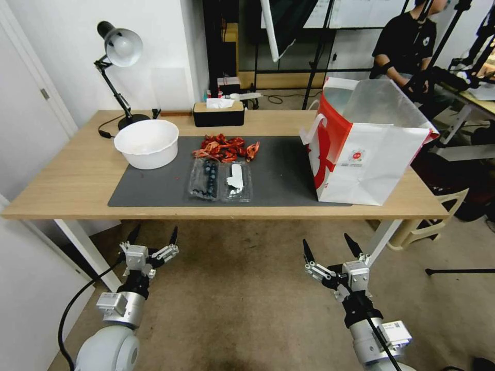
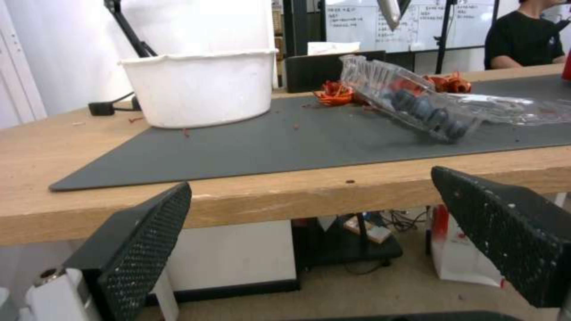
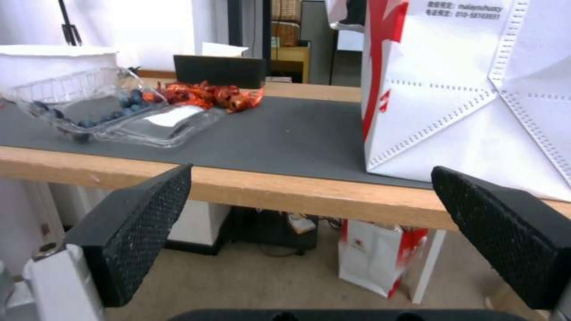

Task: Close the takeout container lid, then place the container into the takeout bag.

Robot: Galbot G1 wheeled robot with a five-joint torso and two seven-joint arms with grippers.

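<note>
From the head view, the takeout container (image 1: pixel 220 180) lies unfolded on the grey mat (image 1: pixel 154 190), well beyond the left gripper (image 1: pixel 153 235) and right gripper (image 1: pixel 331 246), both spread and holding nothing below the table edge; the lid (image 1: pixel 237 180) faces the takeout bag (image 1: pixel 367 149); left wrist view: ribbed clear plastic, dark berries blurred; right wrist view: bag's top cut off.

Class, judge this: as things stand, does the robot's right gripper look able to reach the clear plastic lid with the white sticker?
Probably yes. The right gripper hangs open below the table edge, and the lid lies flat near that edge with bare grey mat beside it.
</note>
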